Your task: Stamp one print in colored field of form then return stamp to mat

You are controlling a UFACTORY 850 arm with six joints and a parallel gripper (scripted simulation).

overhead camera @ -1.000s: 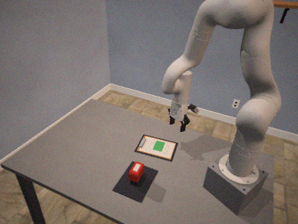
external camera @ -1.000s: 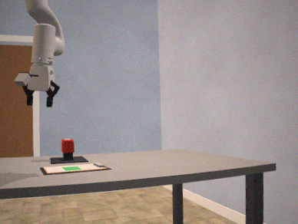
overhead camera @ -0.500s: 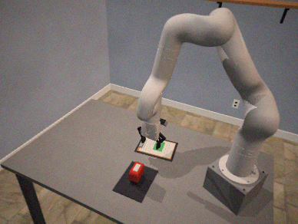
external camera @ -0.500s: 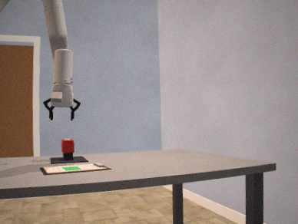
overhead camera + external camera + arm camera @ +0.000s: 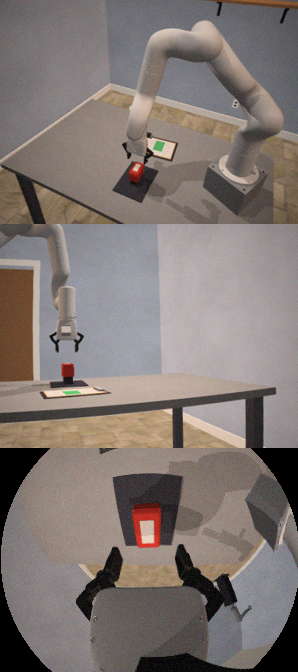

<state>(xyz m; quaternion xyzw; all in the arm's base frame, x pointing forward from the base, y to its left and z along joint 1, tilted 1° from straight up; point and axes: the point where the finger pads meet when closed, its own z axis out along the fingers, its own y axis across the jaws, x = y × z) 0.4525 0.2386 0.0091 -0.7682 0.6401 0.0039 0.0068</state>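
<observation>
We saw the gripper [image 5: 66,346] hanging above the red stamp [image 5: 67,370], jaws spread fully and holding nothing, apparently lined up for a descent. The stamp stood upright mid-mat [image 5: 124,189], the form [image 5: 170,153] with its green field [image 5: 158,145] just beside.

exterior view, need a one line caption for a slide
Open gripper hangs above the red stamp on its dark mat.

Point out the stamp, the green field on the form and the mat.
stamp [image 5: 136,171]: top view, its red housing.
green field [image 5: 158,145]: top view, its middle.
mat [image 5: 127,188]: top view, bare corner.
</observation>
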